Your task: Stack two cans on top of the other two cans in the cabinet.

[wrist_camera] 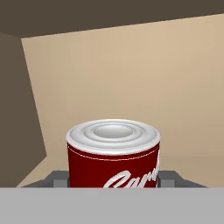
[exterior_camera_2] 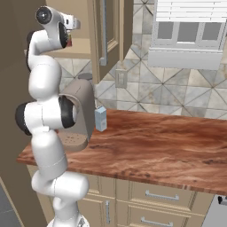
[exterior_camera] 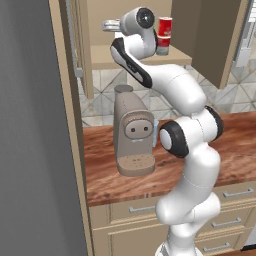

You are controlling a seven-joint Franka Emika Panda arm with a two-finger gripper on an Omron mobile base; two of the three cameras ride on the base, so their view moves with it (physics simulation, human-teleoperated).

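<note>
The gripper (wrist_camera: 113, 181) is open around the dark red can (wrist_camera: 113, 153) inside the cabinet (wrist_camera: 131, 74).

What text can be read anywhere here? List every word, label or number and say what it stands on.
"Ca...": white script on the dark red can, cut off at the frame's bottom; the rest can't be read.
Stacked cans in the cabinet: labels too small to read.

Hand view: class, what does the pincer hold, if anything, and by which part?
Nothing: the pincer is open around the dark red can, one finger on each side of its lower body, inside the cabinet.
</note>
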